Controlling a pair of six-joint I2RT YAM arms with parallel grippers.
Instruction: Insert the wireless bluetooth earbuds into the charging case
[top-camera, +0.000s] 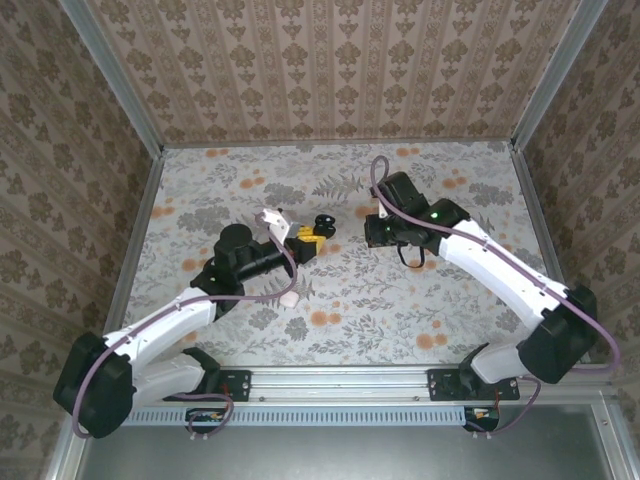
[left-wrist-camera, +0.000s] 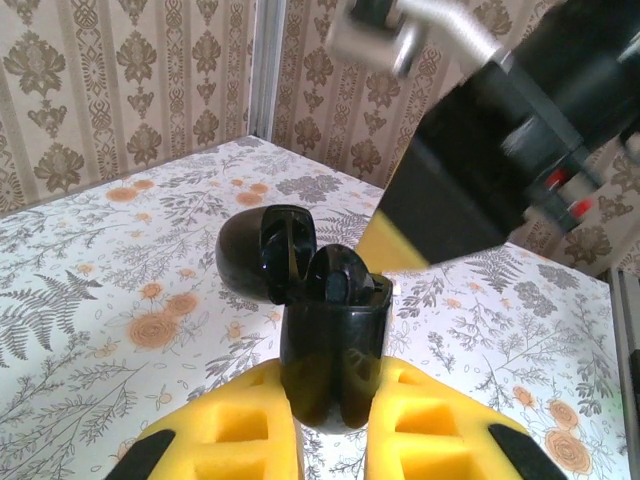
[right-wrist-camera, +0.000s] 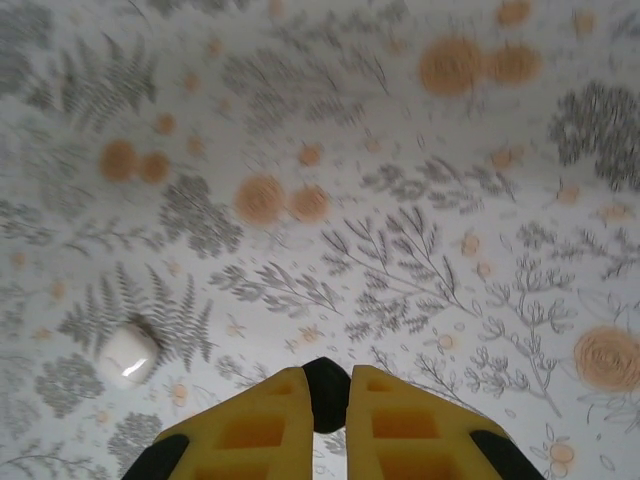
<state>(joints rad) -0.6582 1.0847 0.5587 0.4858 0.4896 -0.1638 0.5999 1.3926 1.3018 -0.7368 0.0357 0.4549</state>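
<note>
- While the top external view is looking down on the floral-printed table (top-camera: 330, 300), the left gripper (top-camera: 308, 238) is holding the small black charging case (top-camera: 322, 221) at mid-table between its yellow fingers. The right gripper (top-camera: 370, 232) is hanging just to the case's right, apart from it.
- As the left wrist view is showing, the left gripper (left-wrist-camera: 335, 400) is clamping its yellow, pocketed pads (left-wrist-camera: 250, 430) on the glossy case (left-wrist-camera: 335, 340). The case is standing upright with its rounded lid (left-wrist-camera: 262, 250) hinged open. An earbud (left-wrist-camera: 338, 280), smooth and black, is sitting in the case's mouth, poking above the rim. The right arm (left-wrist-camera: 480, 150) is looming close above.
- Where the right wrist view is facing downward, the right gripper (right-wrist-camera: 328, 385) is pinching the other earbud (right-wrist-camera: 327, 395), a tiny black nub, between nearly touching yellow fingertips above the table. A white rounded-square pebble (right-wrist-camera: 127, 353) is lying on the table to the left.
</note>
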